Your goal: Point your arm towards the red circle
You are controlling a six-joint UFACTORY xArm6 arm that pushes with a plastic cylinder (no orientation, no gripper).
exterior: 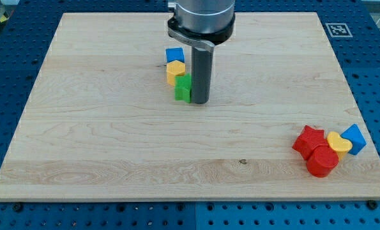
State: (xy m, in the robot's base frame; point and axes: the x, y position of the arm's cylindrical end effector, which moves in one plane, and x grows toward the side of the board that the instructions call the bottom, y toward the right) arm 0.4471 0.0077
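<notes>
pale wood fills the frame, a wooden board [113,140] on a blue perforated bench [4,217], and my tip [200,102] is planted far of centre, right up against a green block [183,89] on its left side, touching or as near as makes no difference. behind that green one, stacked away from us in a short line, sit a yellow block [175,71] and then a blue block [174,55], its shape hard to call from here. now the target: the red circle [321,161] is way over at the near right corner, well apart from my tip, sitting at the near edge of a tight cluster with a red star [308,140] just to its left and far side, a yellow heart [338,143] touching on its far right, and a second blue block [354,138] beyond that. no fingers on this arm to open or close, just the plain rod, so nothing is gripped. as for progress, i'd judge the job hardly started: the tip is parked by the wrong group, and the whole diagonal run towards the near right is left to do. that path across the board looks free of blocks, so it should be a clean slide, stopping short of the cluster so nothing gets knocked.
</notes>
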